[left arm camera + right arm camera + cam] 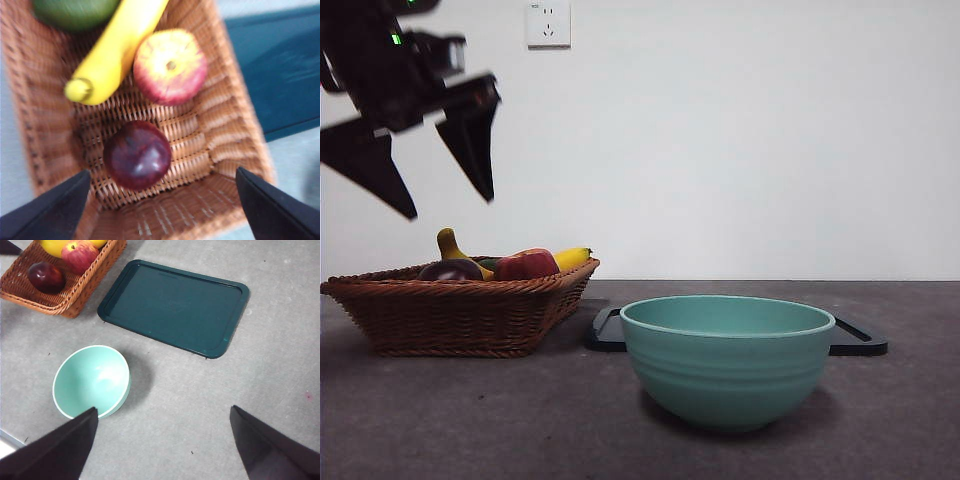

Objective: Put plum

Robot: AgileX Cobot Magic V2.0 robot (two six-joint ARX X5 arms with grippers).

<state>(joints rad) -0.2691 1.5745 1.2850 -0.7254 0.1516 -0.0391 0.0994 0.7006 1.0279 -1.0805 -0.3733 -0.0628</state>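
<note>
Front view has the left pincer (445,165) hanging in the air above the wicker basket (460,315), jaws spread wide and nothing between them. It's well clear of the fruit, not touching anything.

The plum (450,270) is sitting inside the basket, at the end nearest that pincer. From the left wrist camera you get a good look straight down at it: the plum (137,155) is dark maroon and glossy, resting on the woven floor of the basket (45,100), apart from the other fruit. Just past it, deeper into the basket, is a red apple (170,66) with yellowish patches, and beside the apple a yellow banana (115,50) lies touching it or nearly so, hard to say since the shot is a bit blurry. There's also something green (75,12) at the far end of the basket, cut off by the frame, so I can't tell what it is.

Outside the basket, a dark green tray (175,305) lies flat on the bench (200,415) just beside it. A teal bowl (92,380) stands on the bench near the basket too, apart from both the basket and the tray, and there's nothing in it.

Right pincer (162,440) is well away from the basket, high over bare bench out past the bowl, jaws wide as well and holding nothing.
</note>
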